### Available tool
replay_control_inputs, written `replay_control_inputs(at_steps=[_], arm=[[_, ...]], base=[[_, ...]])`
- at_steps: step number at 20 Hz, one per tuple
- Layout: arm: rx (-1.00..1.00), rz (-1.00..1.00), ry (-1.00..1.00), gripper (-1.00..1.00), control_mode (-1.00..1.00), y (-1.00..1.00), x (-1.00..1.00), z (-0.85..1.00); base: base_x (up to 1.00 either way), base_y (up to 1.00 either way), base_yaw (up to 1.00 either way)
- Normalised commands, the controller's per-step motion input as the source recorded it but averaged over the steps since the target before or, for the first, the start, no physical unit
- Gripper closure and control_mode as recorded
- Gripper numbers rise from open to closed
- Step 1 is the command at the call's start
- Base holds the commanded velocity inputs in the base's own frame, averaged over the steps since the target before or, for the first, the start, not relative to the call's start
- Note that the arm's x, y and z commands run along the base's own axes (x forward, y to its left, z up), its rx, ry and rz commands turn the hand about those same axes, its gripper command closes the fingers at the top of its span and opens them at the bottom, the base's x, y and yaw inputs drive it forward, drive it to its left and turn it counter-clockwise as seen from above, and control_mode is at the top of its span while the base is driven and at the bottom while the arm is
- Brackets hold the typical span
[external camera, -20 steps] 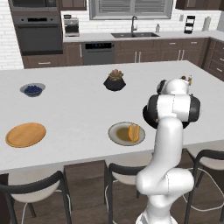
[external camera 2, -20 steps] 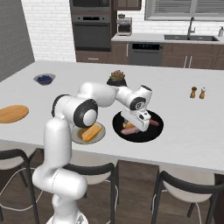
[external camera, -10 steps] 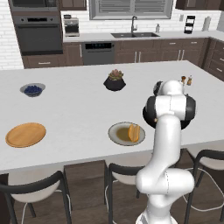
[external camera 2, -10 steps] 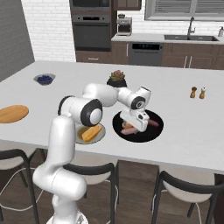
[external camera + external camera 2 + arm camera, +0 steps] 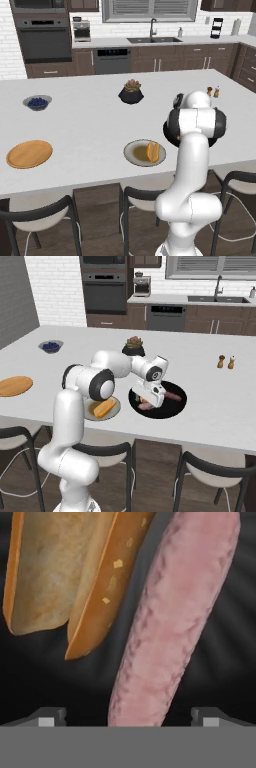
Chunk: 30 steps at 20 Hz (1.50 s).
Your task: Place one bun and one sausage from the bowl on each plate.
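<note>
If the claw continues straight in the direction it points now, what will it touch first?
Most likely the pink sausage in the black bowl: in the hand view it lies between the open claw tips, with the bun off to one side. Exact depth is unclear.

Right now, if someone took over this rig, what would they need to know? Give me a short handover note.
Gripper: open, low inside the black bowl, its fingertips either side of a pink sausage; nothing gripped.
A bun lies in the bowl beside that sausage.
Done: one bun is on the grey plate; no sausage visible there.
The wooden plate is bare.
Left: a sausage for the grey plate, then a bun and a sausage for the wooden plate.
</note>
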Motion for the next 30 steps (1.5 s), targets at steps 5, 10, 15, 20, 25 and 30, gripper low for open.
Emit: replay_control_inputs(at_steps=[5,10,15,20,25,30], arm=[[0.0,0.0,0.0,-1.0,-1.0,0.0,0.0,-0.2],[0.0,0.0,0.0,1.0,-1.0,0.0,0.0,-0.17],[0.0,0.0,0.0,1.0,-1.0,0.0,0.0,0.0],[0.0,0.0,-0.16,1.0,-1.0,-0.06,-0.36,0.1],[-0.01,0.08,-0.14,1.0,-1.0,0.06,-0.96,0.89],[-0.08,0.21,-0.05,1.0,-1.0,0.84,-0.84,1.0]], base=[[0.0,0.0,0.0],[0.0,0.0,0.0],[0.0,0.0,0.0],[0.0,0.0,0.0],[0.0,0.0,0.0],[0.0,0.0,0.0]])
